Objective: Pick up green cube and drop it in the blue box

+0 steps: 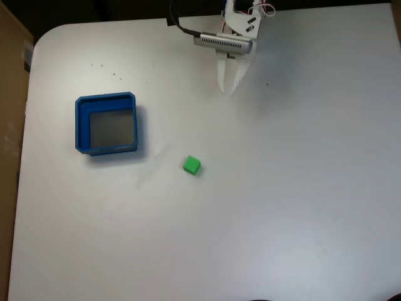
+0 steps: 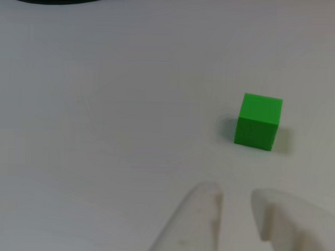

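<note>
The green cube (image 1: 192,165) sits alone on the white table, right of and slightly below the blue box (image 1: 80,124), which has a bare grey floor. In the fixed view my gripper (image 1: 227,91) hangs near the table's top edge, well above and to the right of the cube, its white fingers pointing down the picture. The other view shows the cube (image 2: 258,121) just beyond and slightly right of my gripper (image 2: 235,195). The jaws stand a little apart, open, with nothing between them.
The white table (image 1: 301,207) has a rounded corner at top left, with a brown surface beyond its left edge. A dark cable (image 1: 178,25) runs from the arm along the top edge.
</note>
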